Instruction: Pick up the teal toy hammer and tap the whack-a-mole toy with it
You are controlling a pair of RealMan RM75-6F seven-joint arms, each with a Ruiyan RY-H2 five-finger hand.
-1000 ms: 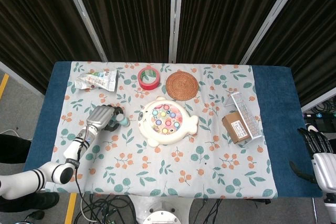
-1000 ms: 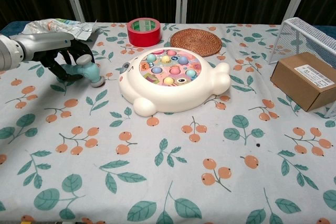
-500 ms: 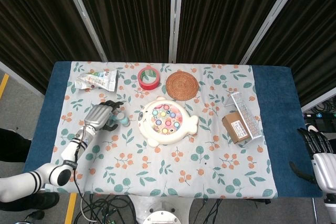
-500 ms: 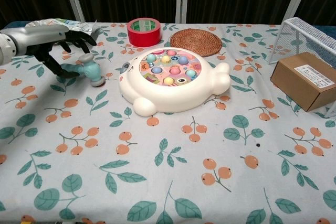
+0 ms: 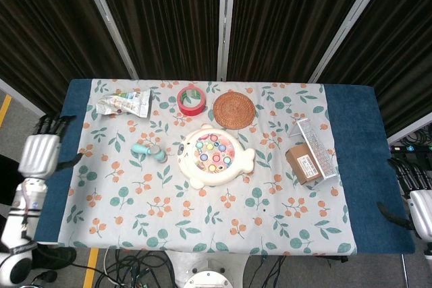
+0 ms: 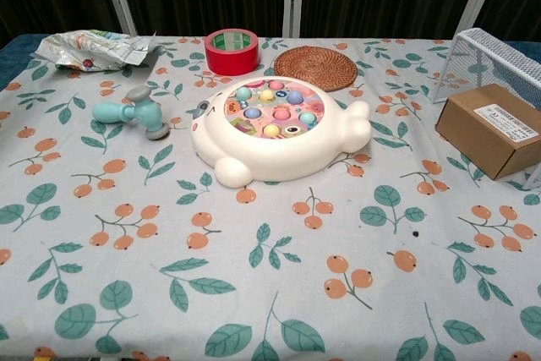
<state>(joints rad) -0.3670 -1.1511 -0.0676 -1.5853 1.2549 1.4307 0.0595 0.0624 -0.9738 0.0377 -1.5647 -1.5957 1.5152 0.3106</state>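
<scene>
The teal toy hammer (image 5: 148, 151) (image 6: 128, 113) lies on the floral cloth just left of the whack-a-mole toy (image 5: 214, 155) (image 6: 275, 127), a white animal-shaped base with coloured buttons. No hand touches it. My left hand (image 5: 40, 152) hangs off the table's left edge, fingers apart and holding nothing. My right hand (image 5: 416, 197) sits off the right edge, also holding nothing. Neither hand shows in the chest view.
Behind the toy stand a red tape roll (image 5: 191, 99) (image 6: 232, 50) and a woven coaster (image 5: 233, 109) (image 6: 319, 67). A crumpled packet (image 5: 124, 103) (image 6: 87, 47) lies at the back left. A cardboard box (image 5: 303, 164) (image 6: 493, 128) and a wire basket (image 5: 317, 147) (image 6: 494, 53) are on the right.
My left hand let go of the hammer and pulled back off the table's left edge. The hammer now lies free on the cloth. The right hand has barely moved.
</scene>
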